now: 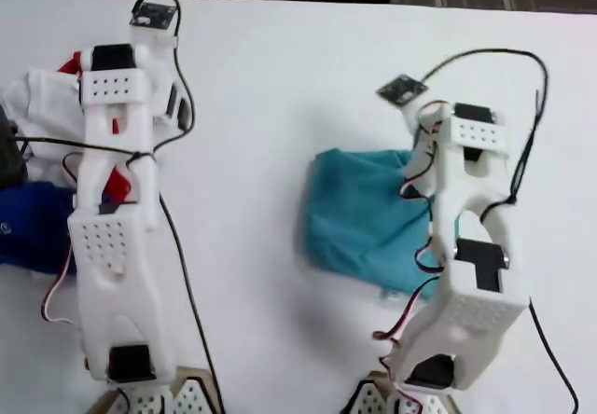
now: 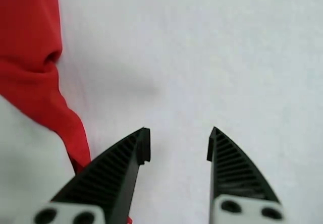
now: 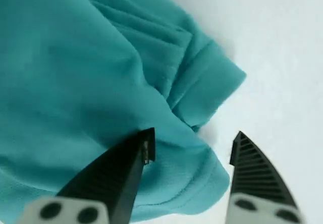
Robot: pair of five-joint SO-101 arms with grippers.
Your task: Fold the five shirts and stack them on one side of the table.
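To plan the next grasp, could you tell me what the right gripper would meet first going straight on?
The right gripper would probably meet the edge of the teal shirt first, the table beside it; depth is unclear.

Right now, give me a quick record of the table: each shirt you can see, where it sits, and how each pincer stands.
teal shirt: roughly folded on the table, under the right arm
red shirt: in the pile at the table's left edge, beside the left pincer
white shirt: same pile, farther from the arm bases
blue shirt: same pile, nearer the arm bases
left pincer: open, over bare table, holding nothing
right pincer: open, over the teal shirt's edge, holding nothing
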